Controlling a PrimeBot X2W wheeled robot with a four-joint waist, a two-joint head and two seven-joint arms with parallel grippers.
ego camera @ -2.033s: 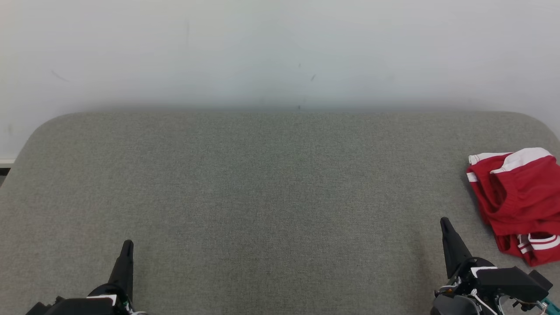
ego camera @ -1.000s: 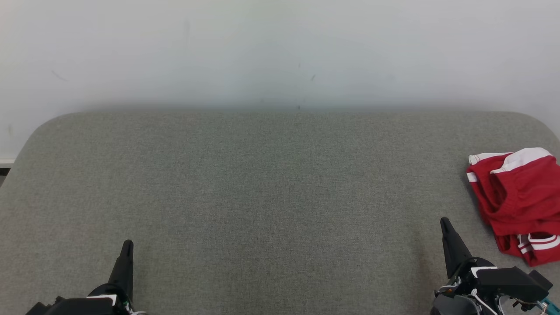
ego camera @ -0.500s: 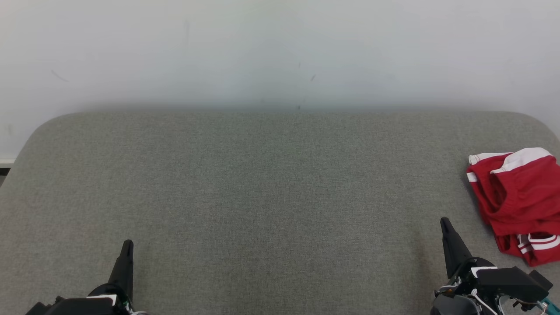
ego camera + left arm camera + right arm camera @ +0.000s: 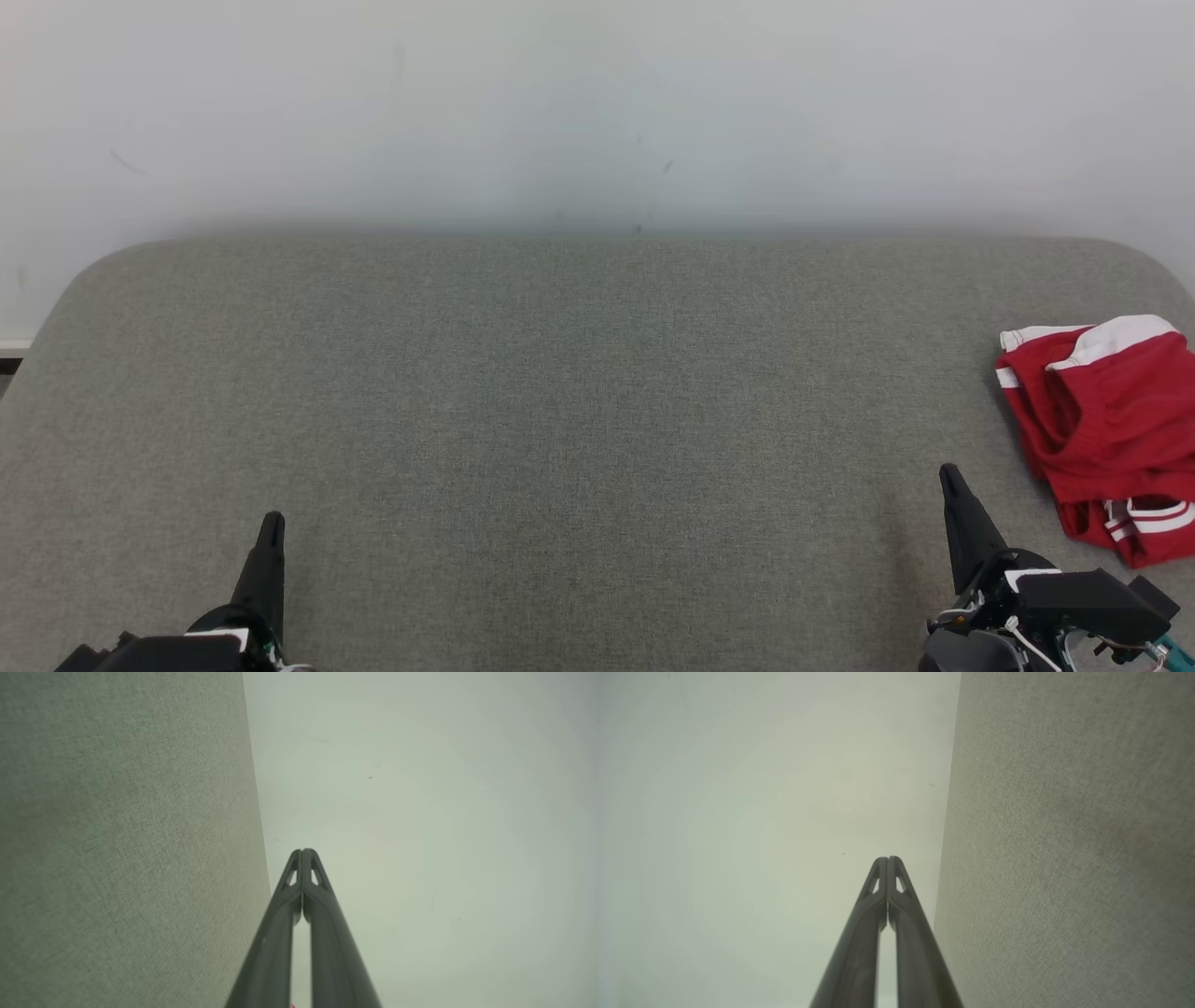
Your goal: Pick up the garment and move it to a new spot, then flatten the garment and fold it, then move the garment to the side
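Open run over bare grey pad (image 4: 597, 392) from left edge through the middle, wall (image 4: 597, 93) shutting off the far side, folded garment (image 4: 1106, 420) lying at the right edge.

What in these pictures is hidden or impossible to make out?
The garment: head view, its right side is cut off by the picture's edge; it lies folded, so its type and underside are hidden.
The left end effector and right end effector: head view, the arms behind them are cut off by the bottom edge.
The grey surface: head view, its near edge lies below the frame.
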